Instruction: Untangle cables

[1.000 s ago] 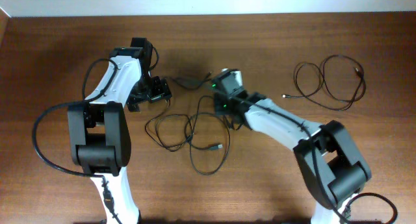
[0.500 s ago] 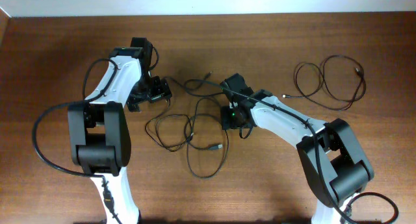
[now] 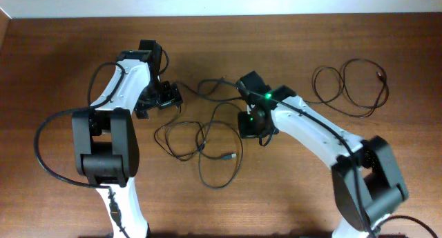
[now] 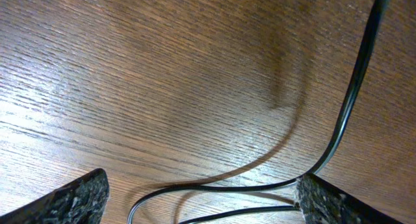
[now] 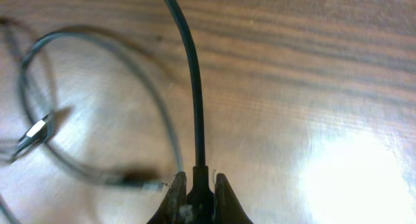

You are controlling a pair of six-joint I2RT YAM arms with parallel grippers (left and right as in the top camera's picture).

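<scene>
Right tool pinches one cable; another coil lies apart, apparently loose.

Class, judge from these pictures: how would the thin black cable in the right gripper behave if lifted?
Probably floppy: the cable lies in loose loops. Likely light, being so thin beside the right gripper pinching it. Lifting may drag neighbouring loops, since strands cross on the table.
</scene>
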